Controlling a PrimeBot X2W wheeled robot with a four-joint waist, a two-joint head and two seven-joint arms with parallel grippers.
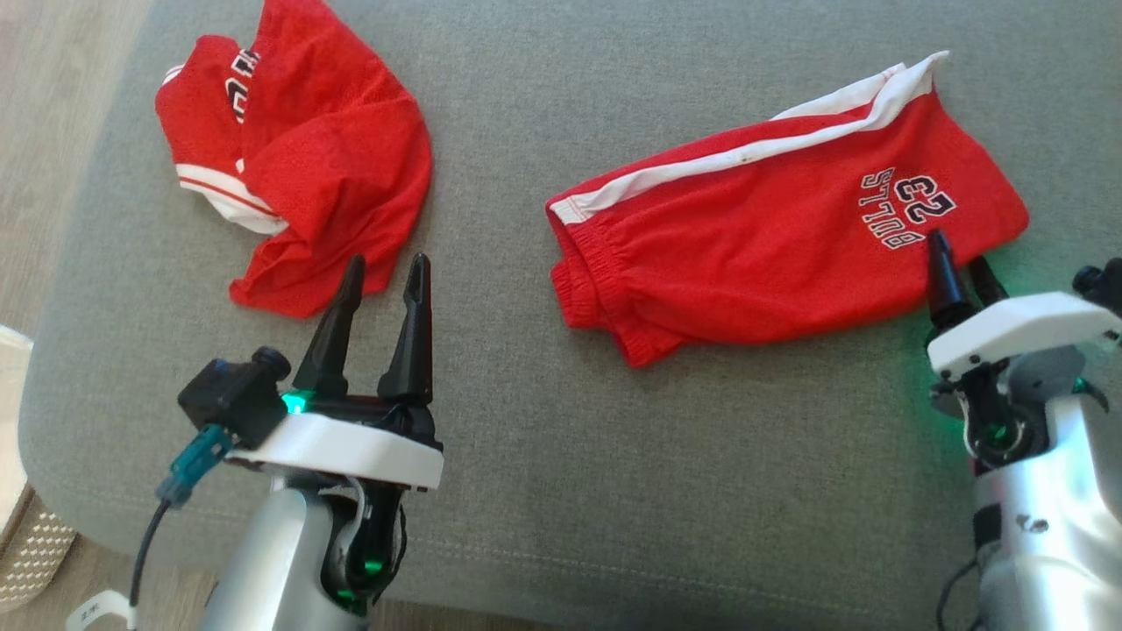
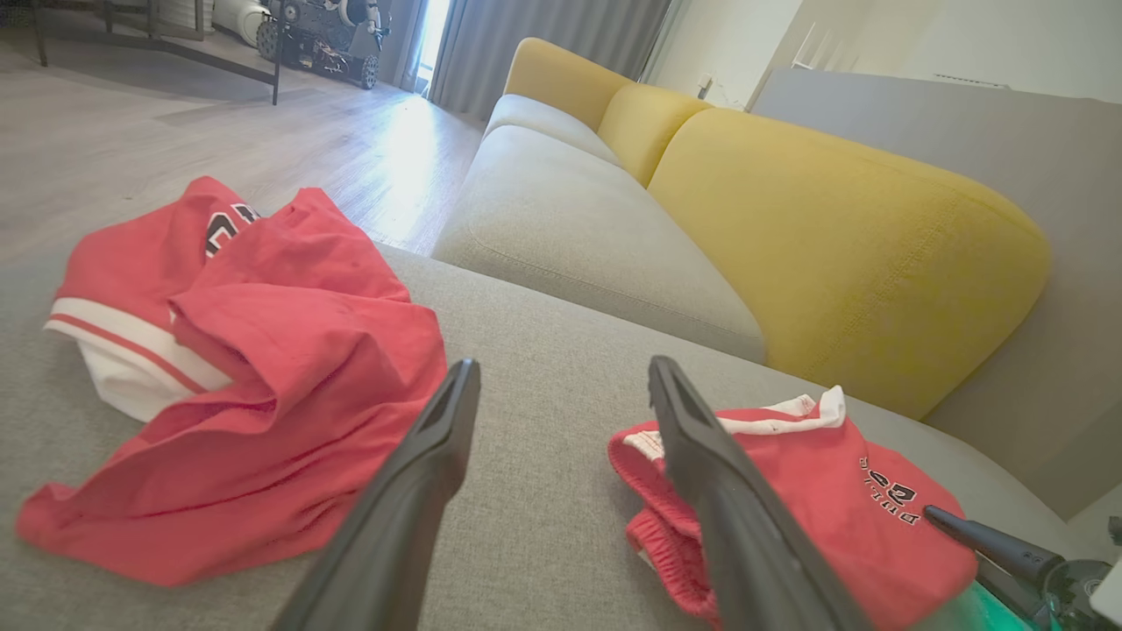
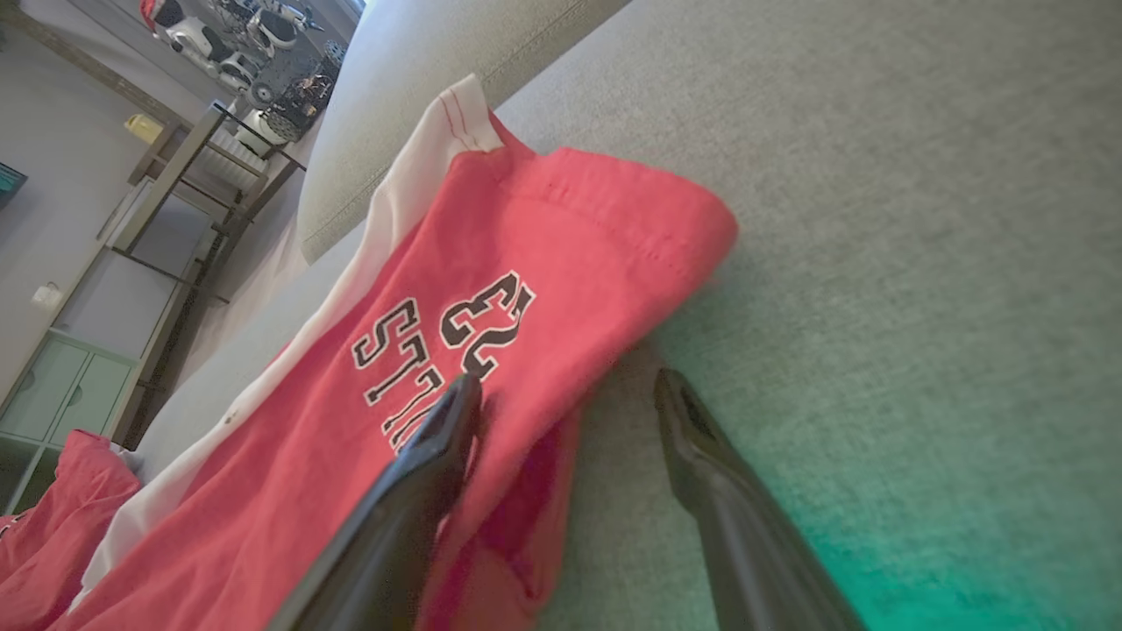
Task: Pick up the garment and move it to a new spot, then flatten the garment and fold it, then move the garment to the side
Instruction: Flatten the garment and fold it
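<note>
Red shorts (image 1: 771, 245) with a white side stripe and "BULLS 23" print lie folded flat on the right of the grey cushion (image 1: 561, 491). A crumpled red jersey (image 1: 324, 166) with white trim lies at the far left. My right gripper (image 1: 960, 250) stands open at the shorts' near right edge. In the right wrist view one finger lies over the shorts (image 3: 491, 289), the other over bare cushion; right gripper (image 3: 568, 383) holds nothing. My left gripper (image 1: 387, 263) is open and empty just short of the jersey's near hem. The left wrist view has the jersey (image 2: 263, 377) left of the left gripper (image 2: 563, 368), shorts (image 2: 833, 499) right.
The cushion's near edge (image 1: 614, 596) runs just behind both wrists. Wooden floor (image 1: 44, 131) lies to the left, with a pale perforated basket (image 1: 26, 543) at the lower left. A sofa with yellow back cushions (image 2: 833, 237) stands beyond the grey surface.
</note>
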